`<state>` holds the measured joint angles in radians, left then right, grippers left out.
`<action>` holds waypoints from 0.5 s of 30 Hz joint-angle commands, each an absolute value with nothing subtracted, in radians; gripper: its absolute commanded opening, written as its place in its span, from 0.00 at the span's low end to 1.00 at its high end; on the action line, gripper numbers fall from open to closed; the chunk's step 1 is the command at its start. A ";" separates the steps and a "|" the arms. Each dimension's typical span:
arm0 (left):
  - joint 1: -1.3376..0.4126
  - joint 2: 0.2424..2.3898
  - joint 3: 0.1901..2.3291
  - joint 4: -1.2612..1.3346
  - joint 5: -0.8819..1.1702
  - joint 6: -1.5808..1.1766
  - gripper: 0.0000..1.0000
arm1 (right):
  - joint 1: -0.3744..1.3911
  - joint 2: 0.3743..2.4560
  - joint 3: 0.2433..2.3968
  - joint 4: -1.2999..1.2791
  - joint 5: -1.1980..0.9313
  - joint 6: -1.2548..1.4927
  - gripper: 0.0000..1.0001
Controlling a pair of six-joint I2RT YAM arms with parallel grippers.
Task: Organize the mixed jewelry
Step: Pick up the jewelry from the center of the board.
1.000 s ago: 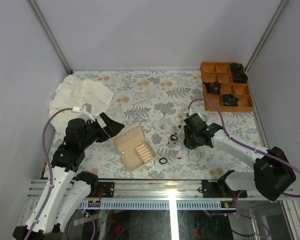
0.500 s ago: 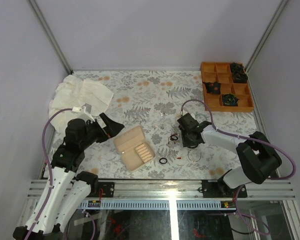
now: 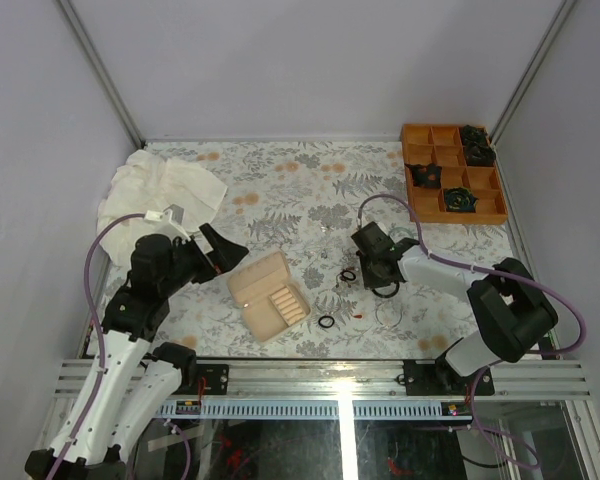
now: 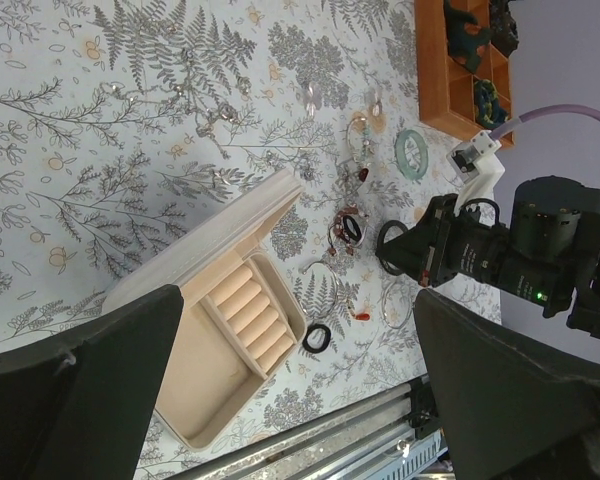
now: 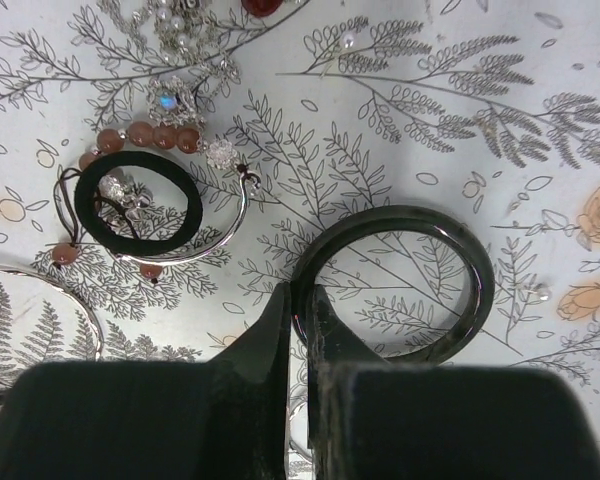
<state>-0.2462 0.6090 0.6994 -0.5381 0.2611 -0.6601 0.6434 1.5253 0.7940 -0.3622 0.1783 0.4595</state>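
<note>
Large black bangle [image 5: 472, 290] lies flat on floral tablecloth [image 3: 280, 190], centre-right, opening up; round, so no long axis. R gripper [image 5: 300, 300] tips pressed together on its rim, rest of hoop sticking out past the fingers. Just beside it, not touching: small black ring [image 5: 194, 205] inside a silver bead-strung hoop [image 5: 145, 135]. Beige ridged jewelry box [image 3: 270, 295] to the left, open. L gripper [image 3: 223, 252] spread wide, left of box. Orange compartment tray [image 3: 480, 216] far right.

You had the mixed jewelry [image 3: 352, 285] lying flat, right of center. The black bangle [image 5: 390, 285] had its left rim pinched by the right gripper [image 5: 300, 300]. Left of it, a small black ring [image 5: 138, 204] overlapped a silvery, red-beaded hoop [image 5: 165, 137]. Another black ring [image 3: 326, 322] lay nearer, and a teal bracelet [image 4: 412, 153] farther.
</note>
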 commanded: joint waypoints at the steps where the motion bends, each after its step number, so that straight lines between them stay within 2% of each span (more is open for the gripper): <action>1: -0.241 0.603 0.744 -0.548 0.255 -0.643 1.00 | 0.653 1.490 0.877 -0.400 0.237 0.425 0.00; 10: -0.241 0.572 0.791 -0.602 0.221 -0.641 1.00 | 0.689 1.354 0.939 -0.468 0.199 0.404 0.00; 15: -0.241 0.557 0.825 -0.627 0.215 -0.639 1.00 | 0.800 1.331 0.970 -0.477 0.168 0.434 0.00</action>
